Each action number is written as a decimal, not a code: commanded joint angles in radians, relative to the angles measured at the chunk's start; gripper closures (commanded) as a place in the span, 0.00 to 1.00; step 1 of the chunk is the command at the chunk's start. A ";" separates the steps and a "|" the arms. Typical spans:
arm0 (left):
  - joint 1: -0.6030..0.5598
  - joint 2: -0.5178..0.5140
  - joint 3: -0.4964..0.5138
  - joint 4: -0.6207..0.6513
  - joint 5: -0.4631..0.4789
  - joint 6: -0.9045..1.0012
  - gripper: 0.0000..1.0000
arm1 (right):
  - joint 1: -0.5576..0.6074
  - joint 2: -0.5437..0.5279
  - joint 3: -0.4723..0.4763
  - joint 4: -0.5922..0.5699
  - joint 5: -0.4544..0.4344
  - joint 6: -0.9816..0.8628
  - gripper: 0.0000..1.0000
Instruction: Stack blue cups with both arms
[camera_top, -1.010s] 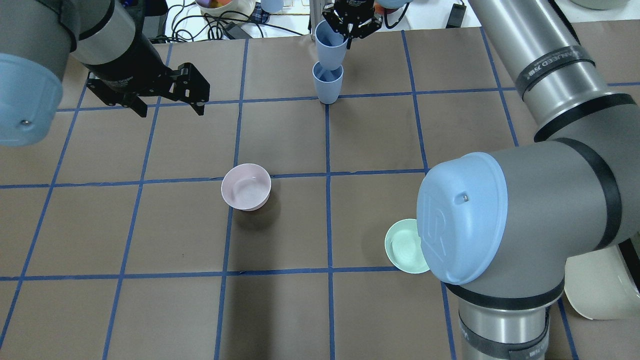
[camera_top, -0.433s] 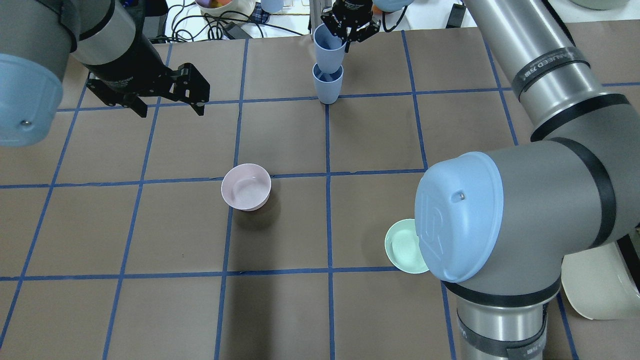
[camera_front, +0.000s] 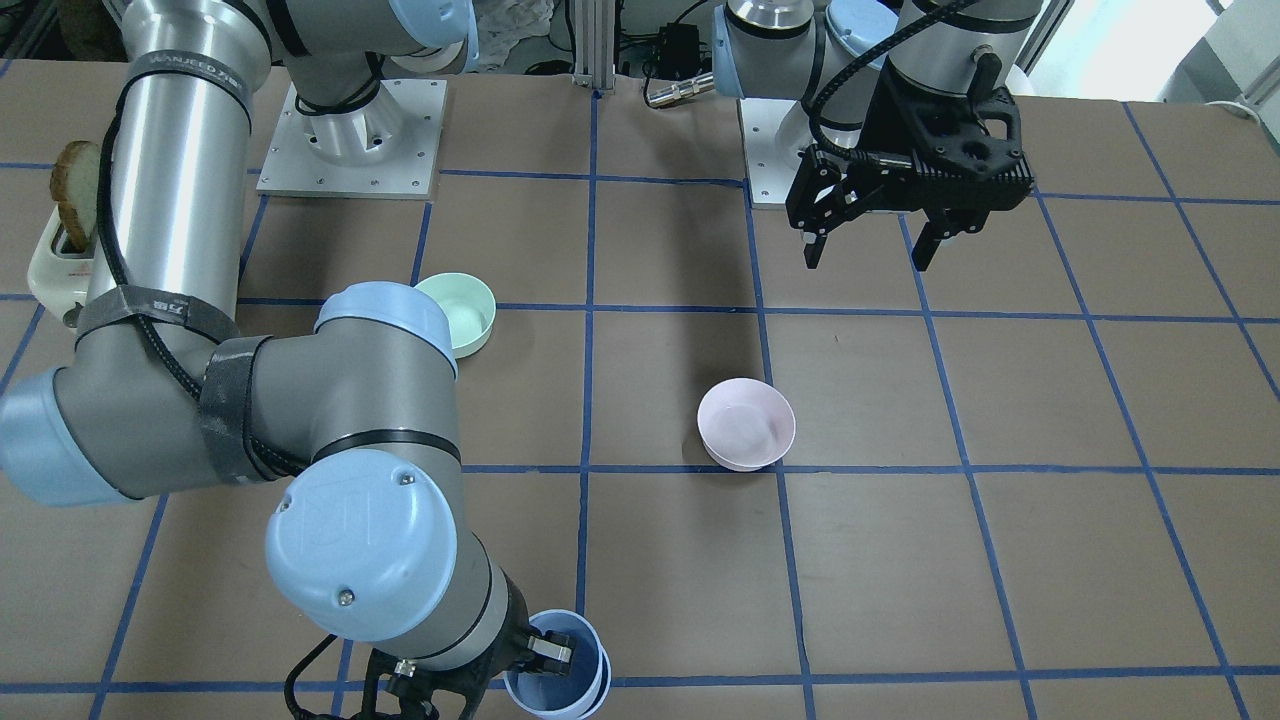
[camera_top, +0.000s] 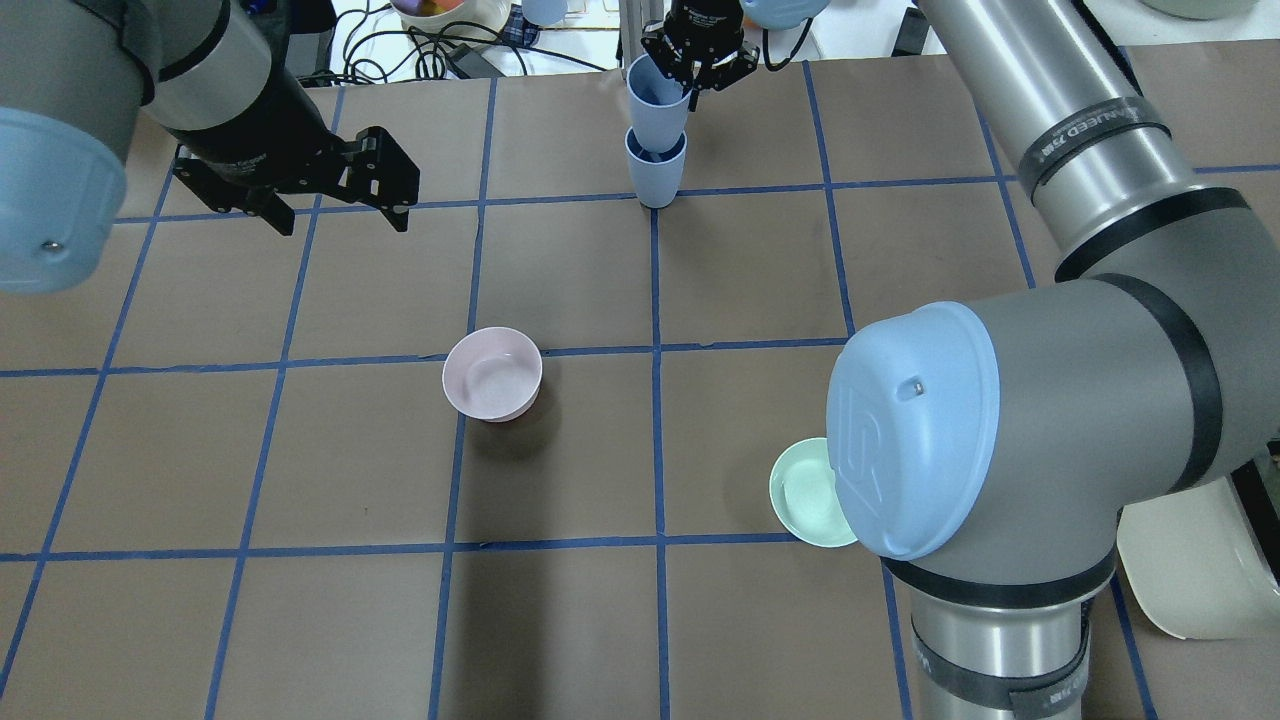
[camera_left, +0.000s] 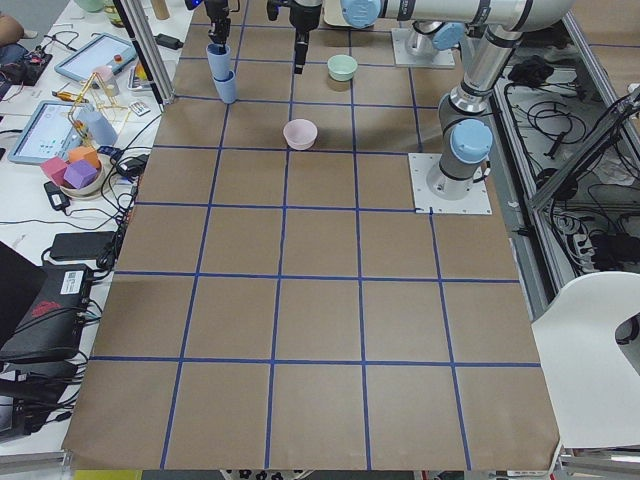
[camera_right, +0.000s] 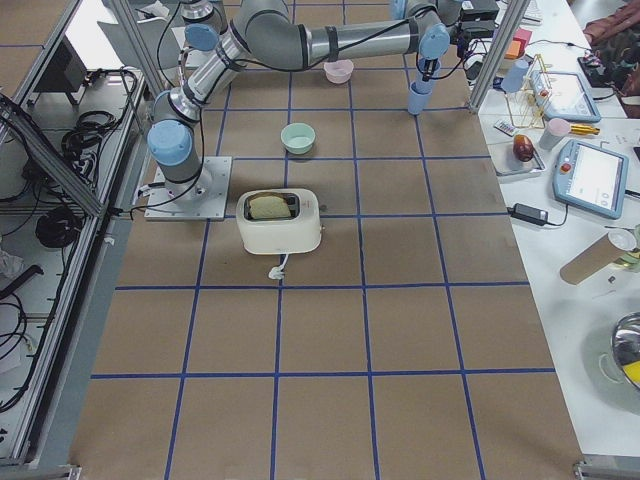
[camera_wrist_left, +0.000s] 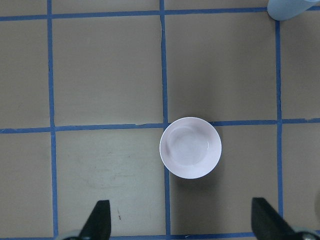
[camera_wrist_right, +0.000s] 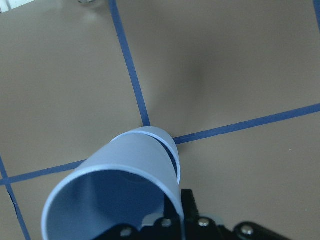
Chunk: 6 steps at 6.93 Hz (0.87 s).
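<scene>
Two blue cups stand at the far middle of the table. The lower cup (camera_top: 655, 182) rests upright on the table. The upper cup (camera_top: 655, 100) sits partly inside it, tilted. My right gripper (camera_top: 692, 82) is shut on the upper cup's rim, one finger inside the cup. The right wrist view shows the held cup (camera_wrist_right: 115, 200) over the lower cup's rim (camera_wrist_right: 167, 142). In the front-facing view the gripper (camera_front: 545, 652) and cups (camera_front: 565, 680) are at the bottom edge. My left gripper (camera_top: 342, 222) is open and empty, hovering high over the table.
A pale pink bowl (camera_top: 492, 373) sits mid-table, below my left gripper's camera (camera_wrist_left: 190, 147). A mint-green bowl (camera_top: 800, 495) lies by my right arm's elbow. A white toaster (camera_right: 280, 220) stands near the right base. Cables and clutter lie beyond the far edge.
My right gripper has brought the held cup down, so it sits deeper in the standing cup. The left arm has not moved.
</scene>
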 joint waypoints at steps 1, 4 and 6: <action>0.000 0.001 -0.001 0.000 0.002 0.000 0.00 | 0.001 0.004 0.007 0.004 0.003 0.029 0.63; 0.000 0.001 -0.001 0.000 0.002 0.000 0.00 | 0.017 -0.002 0.007 0.001 -0.014 0.013 0.30; 0.000 0.001 -0.001 0.000 0.002 0.000 0.00 | -0.008 -0.045 0.016 0.007 -0.140 -0.225 0.00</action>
